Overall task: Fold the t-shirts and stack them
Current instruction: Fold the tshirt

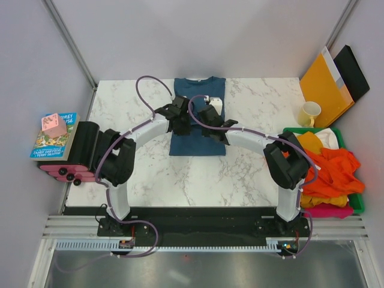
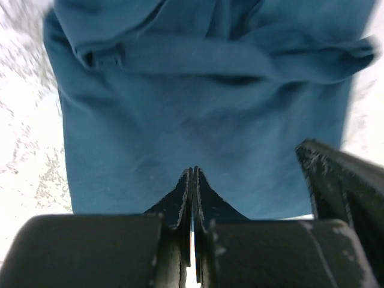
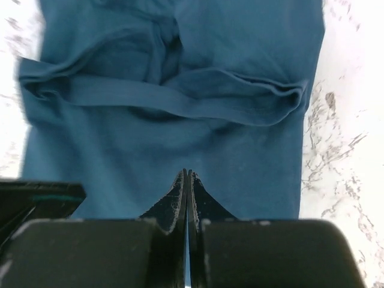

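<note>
A dark teal-blue t-shirt (image 1: 198,141) lies flat on the marble table (image 1: 252,174), its sides folded in to a narrow strip with the collar at the far end. Both arms reach over its middle. My left gripper (image 1: 180,125) hovers above the cloth (image 2: 198,114), jaws shut, nothing between them (image 2: 194,171). My right gripper (image 1: 207,127) is beside it, also shut and empty (image 3: 187,174) over the shirt (image 3: 180,138). Folded sleeve ridges cross both wrist views. More t-shirts, orange (image 1: 333,171), yellow and pink, are piled in a green bin (image 1: 359,201) at the right.
A yellow mug (image 1: 309,113) stands at the table's far right, by an orange envelope (image 1: 324,84) and a black folder leaning on the wall. At the left, books with a pink object (image 1: 54,125) sit on a pink-and-black device (image 1: 72,157).
</note>
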Robot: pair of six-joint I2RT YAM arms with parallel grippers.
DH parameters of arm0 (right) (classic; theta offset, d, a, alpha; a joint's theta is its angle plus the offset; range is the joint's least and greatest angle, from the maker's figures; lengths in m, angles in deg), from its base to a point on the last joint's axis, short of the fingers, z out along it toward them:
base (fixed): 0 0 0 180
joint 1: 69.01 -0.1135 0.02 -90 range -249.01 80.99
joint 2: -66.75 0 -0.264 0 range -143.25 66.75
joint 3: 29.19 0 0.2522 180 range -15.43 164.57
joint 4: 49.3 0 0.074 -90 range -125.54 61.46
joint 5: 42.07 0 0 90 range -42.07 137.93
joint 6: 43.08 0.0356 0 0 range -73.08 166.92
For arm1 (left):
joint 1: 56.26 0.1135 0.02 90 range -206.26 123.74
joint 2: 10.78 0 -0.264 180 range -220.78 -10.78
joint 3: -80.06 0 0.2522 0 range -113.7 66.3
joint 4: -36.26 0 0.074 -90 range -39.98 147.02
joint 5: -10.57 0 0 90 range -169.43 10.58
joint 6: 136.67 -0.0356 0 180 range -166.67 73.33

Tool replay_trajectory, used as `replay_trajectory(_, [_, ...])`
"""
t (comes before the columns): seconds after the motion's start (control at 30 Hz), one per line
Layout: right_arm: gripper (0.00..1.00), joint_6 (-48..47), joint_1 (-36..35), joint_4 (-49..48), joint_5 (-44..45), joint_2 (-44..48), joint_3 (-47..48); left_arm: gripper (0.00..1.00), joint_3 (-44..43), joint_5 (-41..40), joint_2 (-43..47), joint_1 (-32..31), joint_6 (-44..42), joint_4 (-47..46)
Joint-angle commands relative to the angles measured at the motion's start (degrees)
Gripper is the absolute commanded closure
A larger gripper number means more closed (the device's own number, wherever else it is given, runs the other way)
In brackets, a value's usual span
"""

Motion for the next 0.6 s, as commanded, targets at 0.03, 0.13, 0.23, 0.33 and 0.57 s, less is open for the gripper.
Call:
replay_trajectory(0.03, [1.0,1.27,0.86,-0.92,-0.46,-4.35,2.59,0.98,2.97,1.77,-1.4,0.77,2.12,-3.7])
replay_trajectory(0.13, [1.0,1.27,1.47,-0.3,-0.46,-6.99,5.92,0.98,4.38,2.03,-1.93,0.68,2.47,-4.06])
replay_trajectory(0.23, [1.0,1.19,2.44,0.31,-0.38,-9.97,9.61,0.98,5.26,2.47,-2.72,0.68,2.38,-4.15])
replay_trajectory(0.33, [1.0,1.19,3.58,0.92,-0.64,-13.05,13.65,0.98,6.04,2.73,-2.98,0.6,2.39,-4.32])
replay_trajectory(0.57, [1.0,1.01,6.83,4.35,-0.2,-20.7,24.9,0.98,6.93,2.65,-3.69,0.6,2.03,-4.41])
